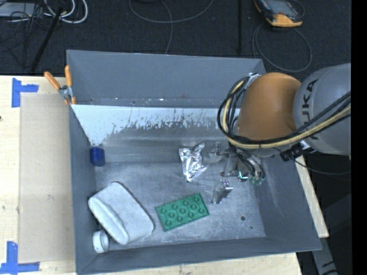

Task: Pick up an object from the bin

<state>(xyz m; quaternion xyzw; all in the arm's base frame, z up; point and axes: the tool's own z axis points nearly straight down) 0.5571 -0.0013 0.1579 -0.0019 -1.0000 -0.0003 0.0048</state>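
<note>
Grey metal bin (172, 85), contents left to right:
1. Small blue cylinder (96, 156), against the left wall.
2. White-grey plastic bottle with a moulded handle, lower left, with a small white round cap (100, 242) at its lower end.
3. Green flat studded plastic plate (182, 211), lying tilted on the floor.
4. Crumpled silver foil (192, 162), mid-bin.
5. Gripper (222, 192), low over bare floor just right of the foil and the plate, nothing visibly held. Pincer state: cannot tell.
6. Glossy orange wrist cover (266, 105), ringed by black and yellow cables.
7. Grey arm (327, 107), lettered "UKA".
</note>
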